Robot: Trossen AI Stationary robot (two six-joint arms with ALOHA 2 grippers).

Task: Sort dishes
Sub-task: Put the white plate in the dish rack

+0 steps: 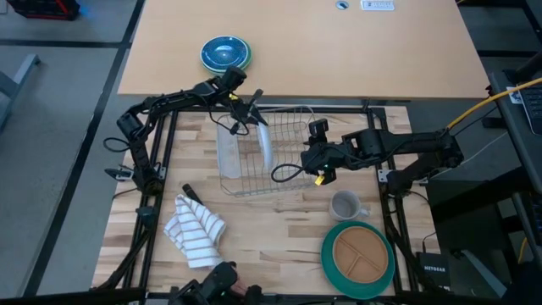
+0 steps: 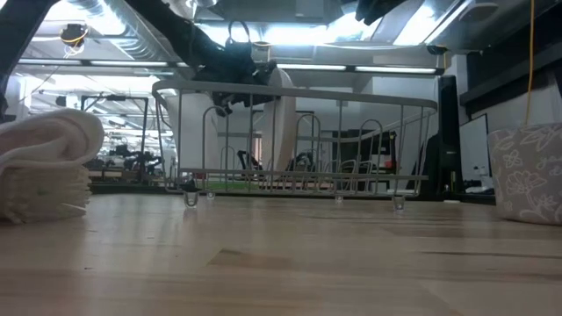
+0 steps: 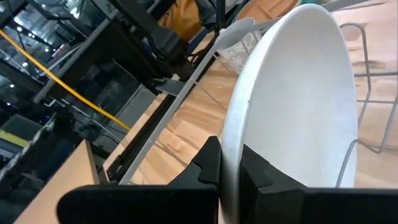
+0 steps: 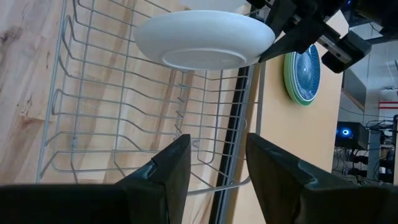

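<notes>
Left gripper (image 1: 254,114), jaws closed on the white plate (image 1: 264,144) rim, holds it on edge, upright in the wire rack (image 1: 288,182) at frame centre; right gripper (image 1: 315,169) jaws open, empty

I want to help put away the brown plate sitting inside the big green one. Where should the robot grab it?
Probably by its rim, from above. The tan plate lies flat, nested in the green plate, so its sides are hard to get at; only the raised edge offers a pinch. The right gripper, open over the wire rack, is nearer; the left gripper holds the white plate.
</notes>
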